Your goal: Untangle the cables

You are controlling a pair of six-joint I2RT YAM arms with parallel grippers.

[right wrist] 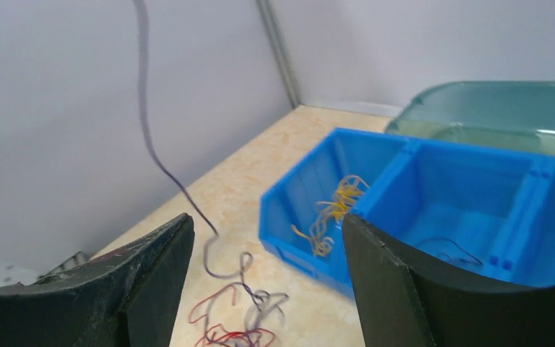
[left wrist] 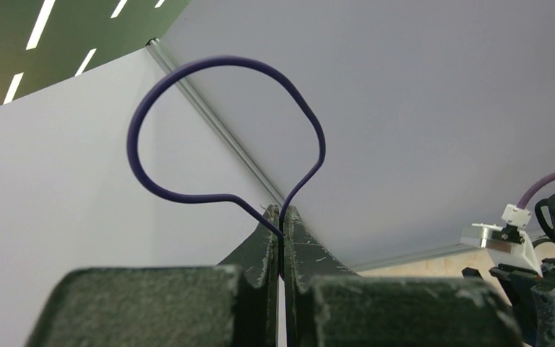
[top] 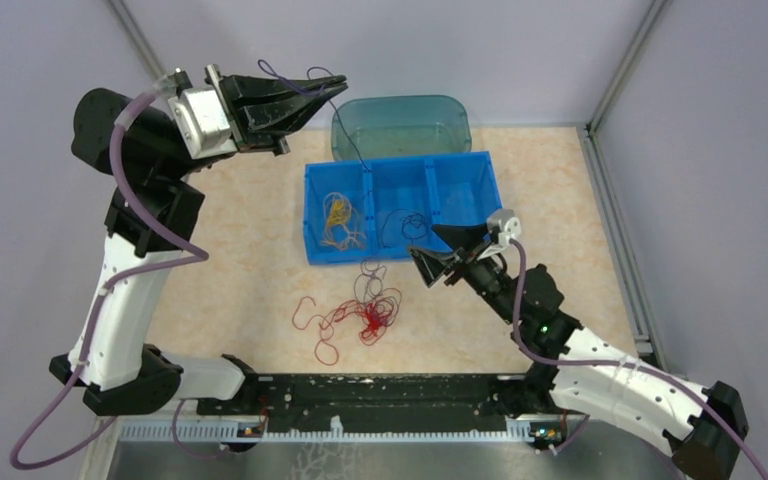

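Overhead only: both arms at once, the whole blue bin [top: 465, 195] with its three compartments, and the teal tub [top: 400, 125] just behind it on the table [top: 240, 260].
Left gripper [top: 338, 82]: high above the table's far left side, jaws pressed together on the purple cable [left wrist: 231, 59].
Left wrist only: the pinch up close. The purple cable comes out between the closed tips as a round loop against the wall [left wrist: 419, 108]; overhead, that loop is only a thin squiggle.
Right gripper [right wrist: 266, 219]: well above the table, overhead at the near edge of the blue bin, jaws spread wide and holding nothing.
Right wrist only: the purple cable climbing from the table and out of the top of the view, its lower end running into the tangle on the table.
Red cable [top: 365, 318]: a loose tangle on the table just in front of the blue bin, with purple loops mixed in at its far side.
Yellow-orange cable [top: 338, 215]: in the left compartment of the blue bin, visible overhead and from the right wrist.
Dark cable [top: 405, 222]: a thin loop in the middle compartment, faint in the right wrist view.
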